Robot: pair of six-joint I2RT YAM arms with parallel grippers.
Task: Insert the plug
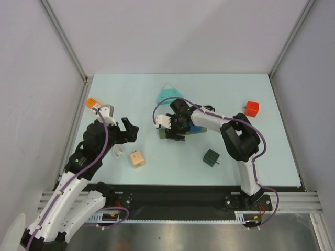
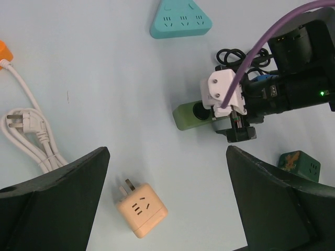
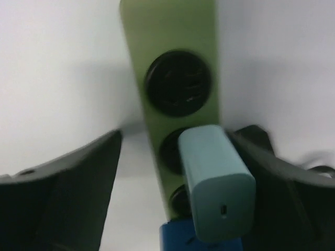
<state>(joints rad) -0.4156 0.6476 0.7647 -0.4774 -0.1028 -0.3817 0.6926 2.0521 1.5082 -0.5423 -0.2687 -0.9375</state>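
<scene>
Right wrist view: the green power strip (image 3: 172, 63) runs up the middle, and the light-blue plug (image 3: 214, 178) stands on its middle socket, covering most of it. How deep the pins sit is hidden. The right gripper (image 3: 183, 130) straddles the strip with its jaws spread wider than the plug. One finger (image 3: 68, 183) stands clear of the strip's side with bare table (image 3: 52, 63) showing between, and the other lies close beside the plug; I cannot tell if it touches.

Seen from above, the left gripper (image 1: 128, 130) hangs to the left of the strip, apart from it, spread wide and holding nothing. A beige adapter cube (image 1: 137, 159) lies on the near-left side of the strip, a teal triangular strip (image 1: 170, 94) just beyond it, and a dark green cube (image 1: 211, 157) to its near right.
</scene>
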